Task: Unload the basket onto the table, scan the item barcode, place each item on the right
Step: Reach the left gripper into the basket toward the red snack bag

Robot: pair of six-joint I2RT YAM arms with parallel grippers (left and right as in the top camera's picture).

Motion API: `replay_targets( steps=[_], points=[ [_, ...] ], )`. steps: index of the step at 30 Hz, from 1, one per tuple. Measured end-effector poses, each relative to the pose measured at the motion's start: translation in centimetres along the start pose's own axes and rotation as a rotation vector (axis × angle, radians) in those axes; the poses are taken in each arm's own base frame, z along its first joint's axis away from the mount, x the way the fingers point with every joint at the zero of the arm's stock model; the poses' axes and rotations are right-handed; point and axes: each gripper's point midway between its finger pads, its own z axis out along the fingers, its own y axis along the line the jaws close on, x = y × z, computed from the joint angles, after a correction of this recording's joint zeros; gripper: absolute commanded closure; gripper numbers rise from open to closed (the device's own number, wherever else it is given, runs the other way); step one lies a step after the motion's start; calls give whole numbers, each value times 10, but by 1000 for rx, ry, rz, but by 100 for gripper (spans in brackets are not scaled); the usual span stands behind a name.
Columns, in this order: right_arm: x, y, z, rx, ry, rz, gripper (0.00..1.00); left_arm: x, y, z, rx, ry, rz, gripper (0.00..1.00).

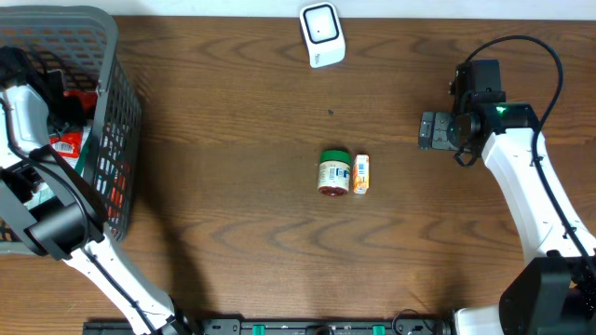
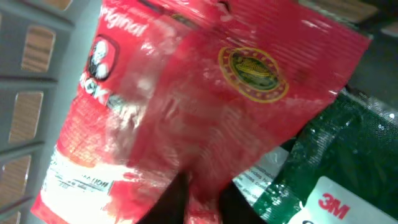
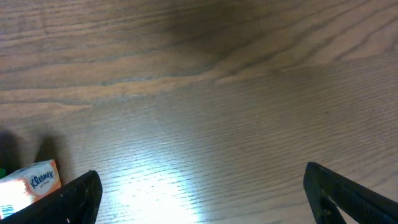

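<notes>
— Overhead view first: what did you count on the table (image 1: 233,112)?

— One white scanner (image 1: 322,35) at the far edge, lying flat. One jar (image 1: 334,173) with a green lid near the middle, and one small orange box (image 1: 360,174) just beside it on its right. One grey basket (image 1: 123,140) at the left edge. Two arms.

— And inside the basket?

— From the left wrist camera I made out one red bag (image 2: 205,106) with a round gold emblem, filling most of the view, and one green pack (image 2: 336,162) with a 3M mark tucked under its lower right corner. The rest was too crowded to count.

— Where was the left arm (image 1: 42,200)?

— Bent over the basket rim and reaching down inside. The left gripper (image 2: 204,202) was at the bag's lower edge, its dark fingers (image 2: 177,196) close together with a fold of red film between them — pinching the bag, as far as the blur let me judge.

— The right one?

— The right gripper (image 1: 424,130) hung over bare table at the right side, well apart from the jar and box, pointing towards them, fingers (image 3: 74,199) spread wide with nothing between.

— The surface?

— Dark wood grain, with a bright patch of glare under the right wrist. A pale wall strip ran along the far edge.
</notes>
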Motion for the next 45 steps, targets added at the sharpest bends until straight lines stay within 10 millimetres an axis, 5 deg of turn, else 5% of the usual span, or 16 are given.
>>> replay_targets(
  steps=[8,15,16,17,19,21,24,38,39,42,45],
  points=[
    [0,0,0,0,0,0,1,-1,-1,-4,4,-4,-28,93],
    [0,0,0,0,0,0,1,-12,2,-34,-8,-62,-40,92],
    [0,0,0,0,0,0,1,-13,2,-37,-9,-69,-41,78],
    [0,0,0,0,0,0,1,-14,2,-39,-10,-74,-42,52],
    [0,0,0,0,0,0,1,-14,2,-39,-10,-74,-46,28],
    [0,0,0,0,0,0,1,-11,2,-37,-9,-68,-43,17],
    [0,0,0,0,0,0,1,-12,2,-34,-9,-73,-46,14],
    [0,0,0,0,0,0,1,0,-5,6,23,-10,16,15],
    [0,0,0,0,0,0,1,0,-5,7,22,-9,16,21],
    [0,0,0,0,0,0,1,0,0,9,-6,-4,20,74],
    [0,0,0,0,0,0,1,-2,4,8,-16,-9,18,87]
  ],
)
